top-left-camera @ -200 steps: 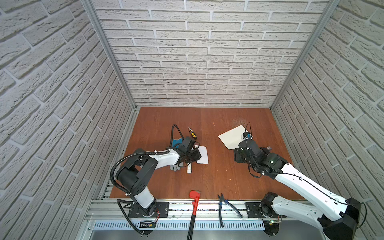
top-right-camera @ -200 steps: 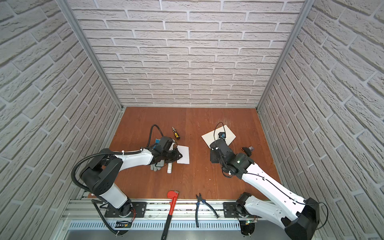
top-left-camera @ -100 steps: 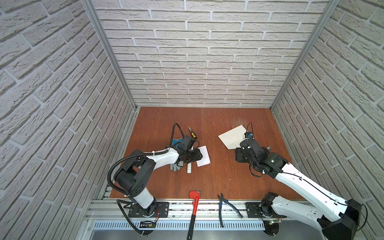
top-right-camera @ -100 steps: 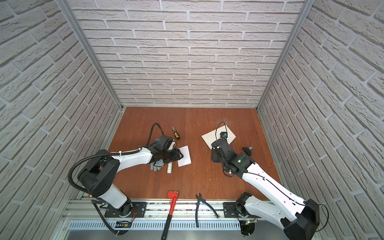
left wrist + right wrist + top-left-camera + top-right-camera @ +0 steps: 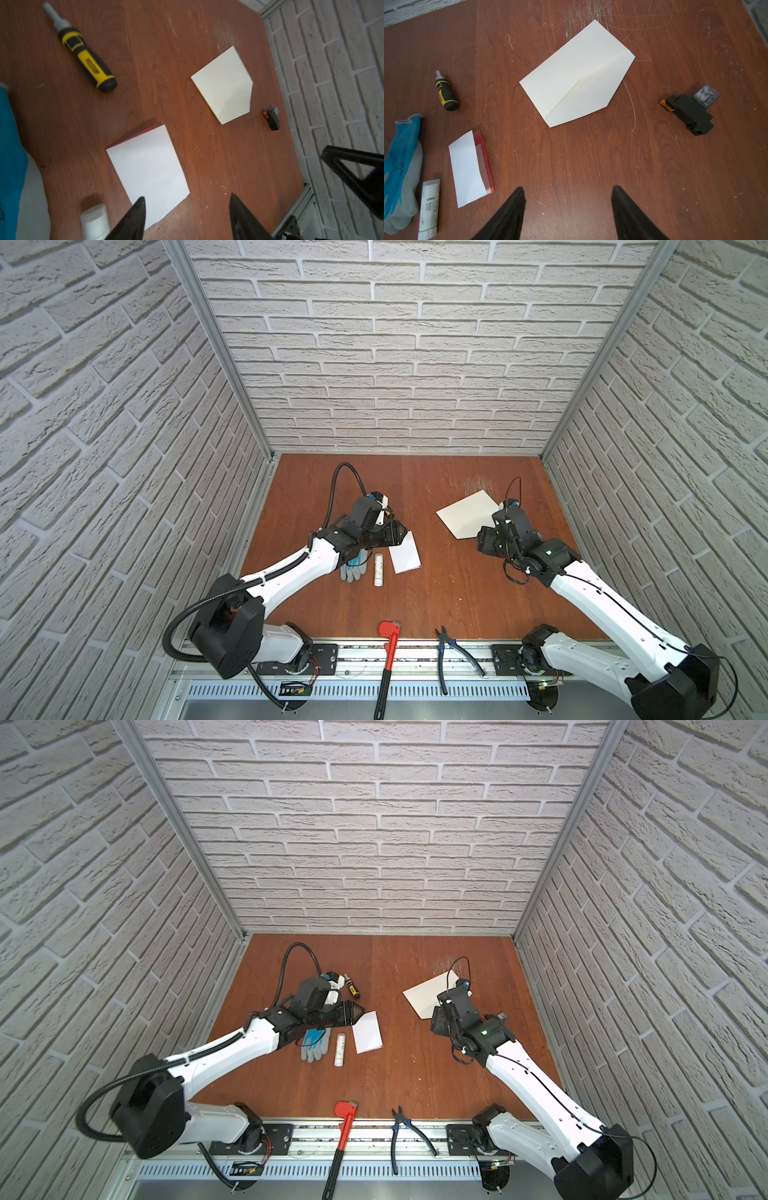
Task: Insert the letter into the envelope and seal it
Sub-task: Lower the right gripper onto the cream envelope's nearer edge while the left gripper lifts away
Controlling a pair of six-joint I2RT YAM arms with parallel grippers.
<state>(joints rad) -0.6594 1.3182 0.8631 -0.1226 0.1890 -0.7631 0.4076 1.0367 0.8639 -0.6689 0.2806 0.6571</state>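
The letter point(image 5: 405, 553) point(image 5: 368, 1031) lies flat on the brown table, white side up, with a red scalloped edge point(image 5: 483, 162) showing beneath. My left gripper point(image 5: 400, 531) point(image 5: 187, 197) hangs open just above it; one fingertip point(image 5: 140, 204) overlaps the letter's point(image 5: 148, 170) corner and nothing is between the jaws. The cream envelope point(image 5: 465, 516) point(image 5: 428, 996) point(image 5: 577, 76) lies at the back right with its flap folded out flat. My right gripper point(image 5: 486, 537) point(image 5: 566, 188) is open and empty over bare wood, just short of the envelope's near edge.
A blue-grey glove point(image 5: 353, 568) and a white glue stick point(image 5: 378, 570) lie left of the letter. A yellow-black screwdriver point(image 5: 87, 56) sits behind them. A black relay point(image 5: 689, 112) lies right of the envelope. A red wrench point(image 5: 388, 655) and pliers point(image 5: 455, 651) rest on the front rail.
The left gripper's jaws have spread apart at the letter, which now lies slightly more tilted. The right gripper has edged a little toward the envelope.
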